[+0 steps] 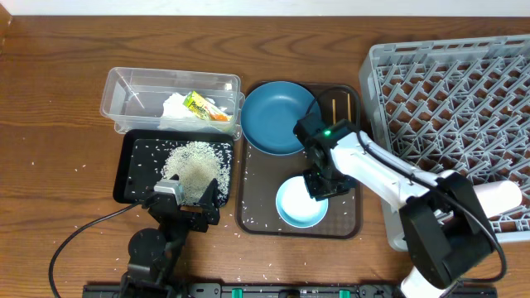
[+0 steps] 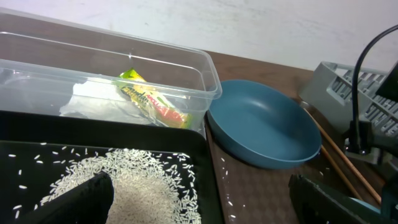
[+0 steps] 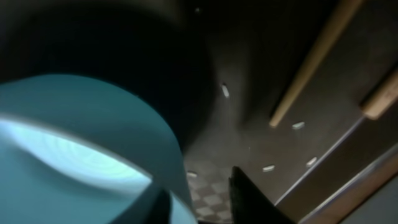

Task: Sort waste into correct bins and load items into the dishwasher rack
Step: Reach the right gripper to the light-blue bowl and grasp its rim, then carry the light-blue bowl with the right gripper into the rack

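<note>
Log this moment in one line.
right gripper: at white bowl rim, grip unclear | left gripper: open over rice in black tray | tissue, wrapper: in clear tub | blue plate, chopsticks: on brown tray

White shell, black joints, a green light (image 1: 329, 130) on the right arm (image 1: 373, 163) — left arm (image 1: 175, 217) all black.

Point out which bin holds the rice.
The shallow black tray, carrying the rice pile; the clear tub holds tissue and a wrapper instead.
</note>
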`<action>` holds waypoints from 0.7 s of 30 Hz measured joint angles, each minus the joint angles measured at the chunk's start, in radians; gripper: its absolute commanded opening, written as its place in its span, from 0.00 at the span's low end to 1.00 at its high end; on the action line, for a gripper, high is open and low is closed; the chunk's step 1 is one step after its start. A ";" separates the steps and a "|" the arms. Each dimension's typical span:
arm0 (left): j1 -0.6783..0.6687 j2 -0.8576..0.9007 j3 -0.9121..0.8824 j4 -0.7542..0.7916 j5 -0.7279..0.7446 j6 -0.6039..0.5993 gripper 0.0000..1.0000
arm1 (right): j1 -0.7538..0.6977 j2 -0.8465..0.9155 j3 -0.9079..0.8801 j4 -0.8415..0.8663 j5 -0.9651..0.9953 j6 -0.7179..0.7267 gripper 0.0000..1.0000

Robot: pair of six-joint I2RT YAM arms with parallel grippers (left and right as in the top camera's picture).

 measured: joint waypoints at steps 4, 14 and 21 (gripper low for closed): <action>0.000 0.000 0.000 0.000 0.000 0.000 0.93 | -0.001 -0.006 0.000 -0.010 0.004 0.010 0.01; 0.000 0.000 0.000 0.000 0.000 0.000 0.93 | -0.121 -0.325 0.011 -0.053 0.230 0.061 0.01; 0.000 0.000 0.000 0.000 0.000 0.000 0.93 | -0.217 -0.597 0.039 0.066 0.677 0.138 0.01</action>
